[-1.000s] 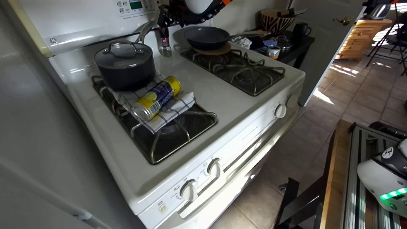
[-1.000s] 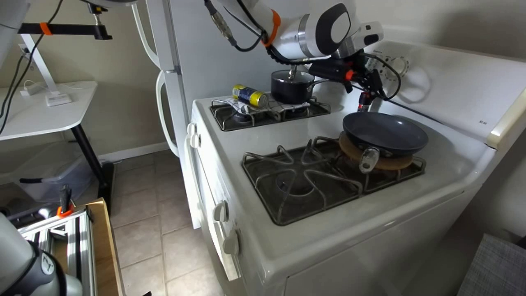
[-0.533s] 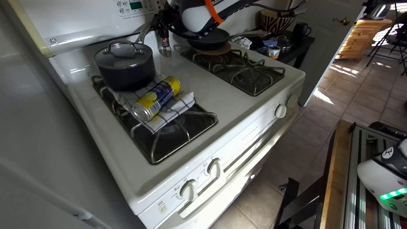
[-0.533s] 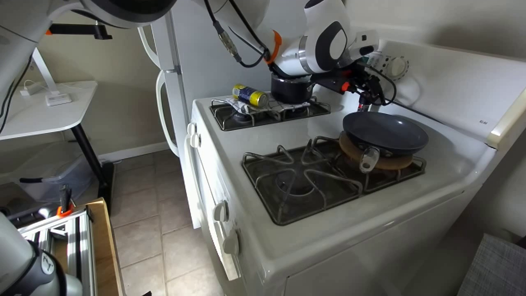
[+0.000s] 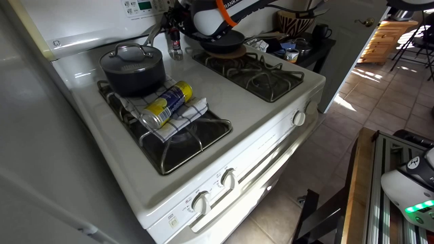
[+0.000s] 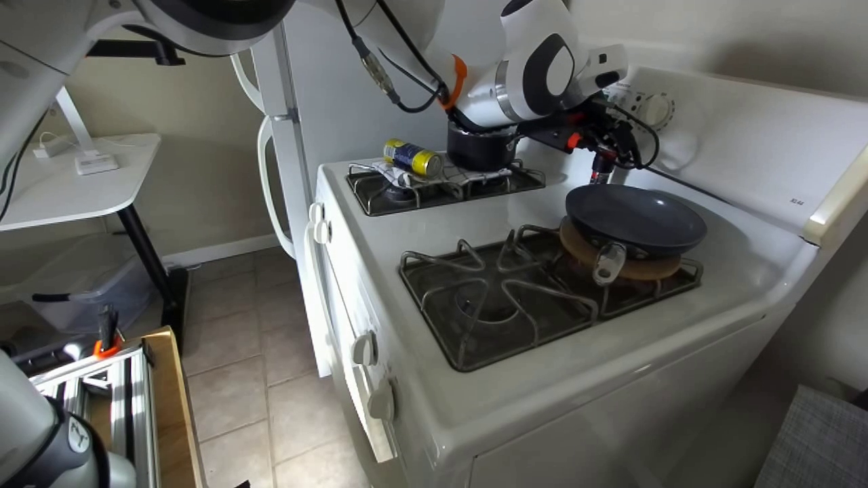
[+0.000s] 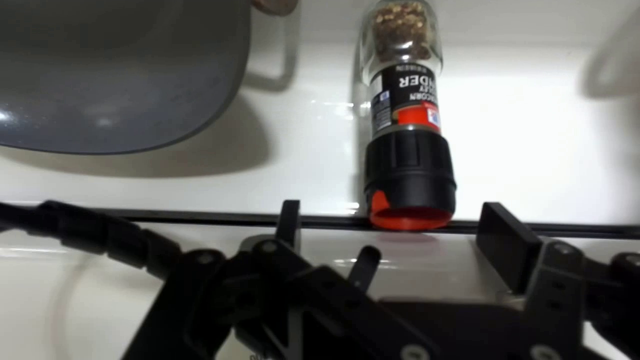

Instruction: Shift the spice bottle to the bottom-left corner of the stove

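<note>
Because the spice bottle (image 7: 407, 125) is standing upright at the back of the stove (image 5: 230, 98), between the lidded pot (image 5: 134, 73) and the frying pan (image 6: 636, 220), we are judging the grasp itself to be the first hazard. We are seeing the gripper (image 7: 392, 225) with its fingers (image 7: 507, 247) spread and holding nothing, the cap (image 7: 410, 170) showing in the gap but sitting nearer the finger on the wrist view's right. If that finger is meeting the cap first, it could be tipping the bottle; if both are catching only the cap's end, the bottle could be slipping out on the carry. We are also minding the pot's handle (image 5: 154, 34), which is slanting up near the gripper and could be snagging it. Since we are taking bottom-left to mean the front corner (image 5: 156, 201) on the pot's side, a low path could be knocking the yellow-and-blue can (image 5: 166, 105), which is lying on a folded towel (image 5: 190, 115) and could be rolling off.
</note>
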